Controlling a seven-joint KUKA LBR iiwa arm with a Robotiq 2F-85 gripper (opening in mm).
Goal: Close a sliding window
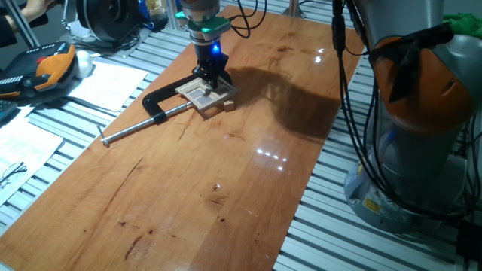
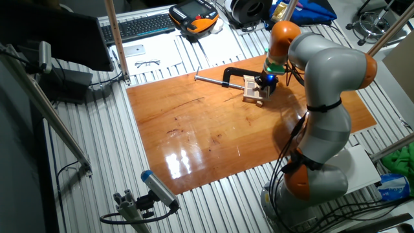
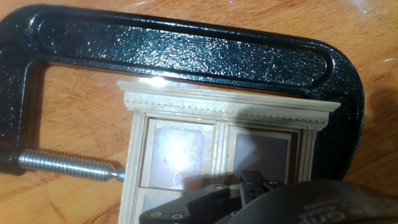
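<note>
Nearest in the hand view, the dark end effector (image 3: 249, 202) fills the lower edge, hanging right over the small pale unfinished-wood sliding window (image 3: 217, 149); whether its fingers are apart or together I cannot tell, since only part of it shows.

The window lies flat on the glossy orange-brown wooden surface (image 1: 226, 188), held inside the black cast C-clamp (image 3: 186, 53), whose steel screw rod (image 3: 68, 165) presses on the frame's left edge. It looks light and thin-barred, probably fragile, with 4 panes, 2 across in two rows; likely the sash should be pushed at a rail or bar, not the glazing. The clamp should keep the frame from skidding on the slick surface.

The clamp's arch and rod crowd both sides, limiting approach. Farther off, papers (image 1: 105, 83) and an orange-and-black handheld pendant (image 1: 41, 68) lie well apart.
</note>
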